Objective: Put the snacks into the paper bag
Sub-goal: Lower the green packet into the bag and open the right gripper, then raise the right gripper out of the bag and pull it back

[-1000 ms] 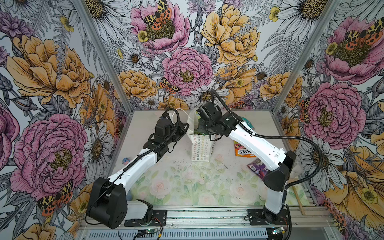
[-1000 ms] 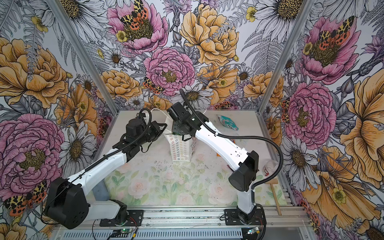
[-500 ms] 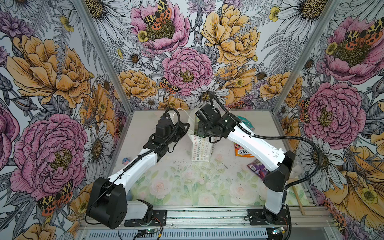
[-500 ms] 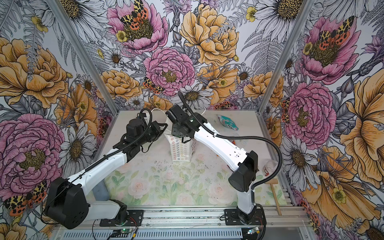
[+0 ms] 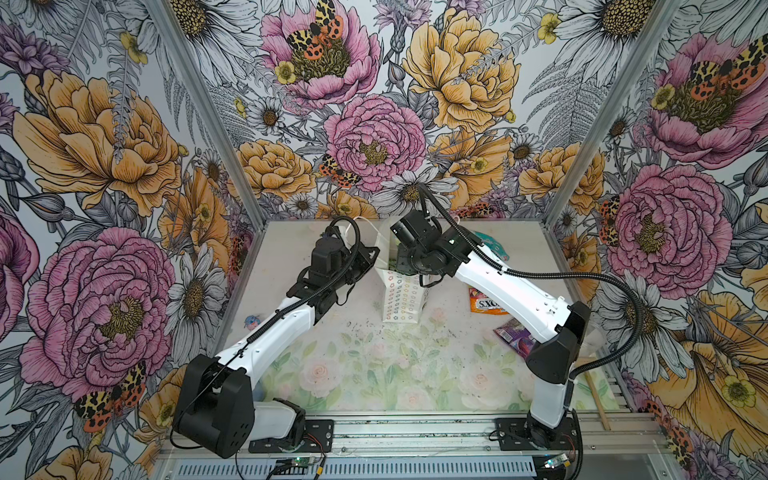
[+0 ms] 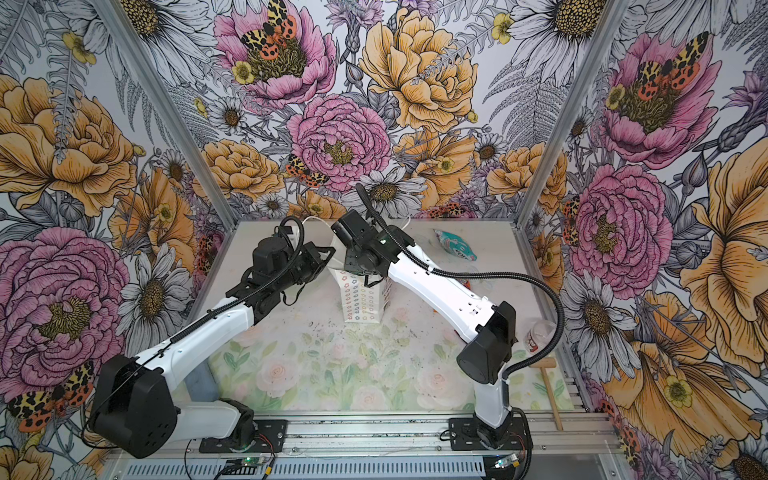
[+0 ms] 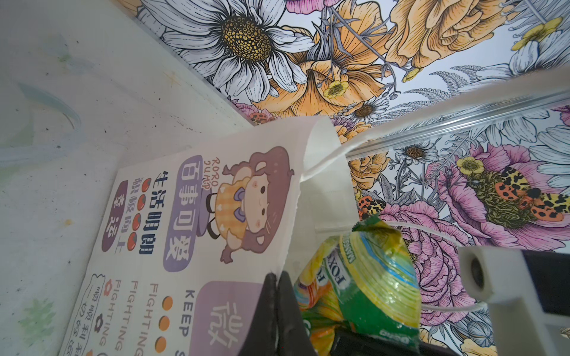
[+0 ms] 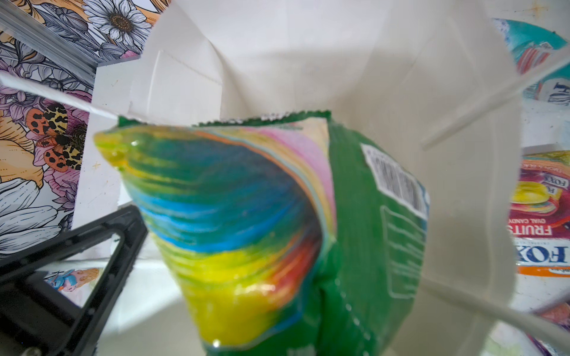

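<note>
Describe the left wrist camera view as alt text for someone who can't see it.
The left end effector pinches the rim of the paper bag, printed with a cartoon girl. A green-yellow snack packet sits at the bag's open mouth, floral walls behind.

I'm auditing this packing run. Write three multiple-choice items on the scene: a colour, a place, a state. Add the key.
1. The held packet at the mouth of the paper bag is: A purple; B orange; C green-yellow.
2. The teal packet lies: A on the table, back right; B at the table's front edge; C inside the paper bag.
3. The left gripper is: A wide open; B shut on the paper bag's rim; C shut on nothing.
Key: 1 C, the right wrist view shows green and yellow foil; 2 A, both top views show it there; 3 B, it pinches the paper edge.
</note>
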You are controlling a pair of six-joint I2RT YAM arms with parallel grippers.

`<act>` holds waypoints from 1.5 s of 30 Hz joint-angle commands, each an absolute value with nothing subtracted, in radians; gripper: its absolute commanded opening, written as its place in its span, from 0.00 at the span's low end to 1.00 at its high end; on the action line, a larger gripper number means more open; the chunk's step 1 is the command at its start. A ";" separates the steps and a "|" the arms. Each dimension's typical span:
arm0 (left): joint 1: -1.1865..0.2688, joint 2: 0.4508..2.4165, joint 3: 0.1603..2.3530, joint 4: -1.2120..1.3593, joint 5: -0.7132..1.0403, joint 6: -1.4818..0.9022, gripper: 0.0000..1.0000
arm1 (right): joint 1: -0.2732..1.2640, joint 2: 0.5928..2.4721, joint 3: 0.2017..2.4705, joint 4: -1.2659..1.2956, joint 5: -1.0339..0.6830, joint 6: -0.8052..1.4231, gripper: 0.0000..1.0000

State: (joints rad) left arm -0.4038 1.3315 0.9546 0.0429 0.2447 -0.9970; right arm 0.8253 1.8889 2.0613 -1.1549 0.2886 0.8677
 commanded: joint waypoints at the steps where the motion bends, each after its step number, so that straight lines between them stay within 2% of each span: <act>1: -0.413 1.336 0.953 0.087 0.248 -1.008 0.00 | 0.833 1.854 2.068 -1.160 0.313 0.867 0.18; 4: -0.414 1.338 0.955 0.087 0.249 -1.008 0.00 | 0.833 1.856 2.069 -1.164 0.307 0.867 0.24; 10: -0.418 1.341 0.957 0.087 0.247 -1.008 0.00 | 0.833 1.853 2.067 -1.164 0.307 0.865 0.26; 12: -0.419 1.342 0.958 0.087 0.247 -1.008 0.00 | 0.833 1.850 2.067 -1.164 0.307 0.865 0.32; 17: -0.422 1.344 0.961 0.086 0.245 -1.008 0.00 | 0.834 1.848 2.072 -1.164 0.307 0.864 0.40; 35: -0.421 1.342 0.967 0.072 0.242 -0.999 0.00 | 0.846 1.818 2.132 -1.161 0.272 0.792 0.45; 45: -0.410 1.336 0.956 0.074 0.250 -1.000 0.00 | 0.845 1.741 2.185 -1.163 0.169 0.628 0.65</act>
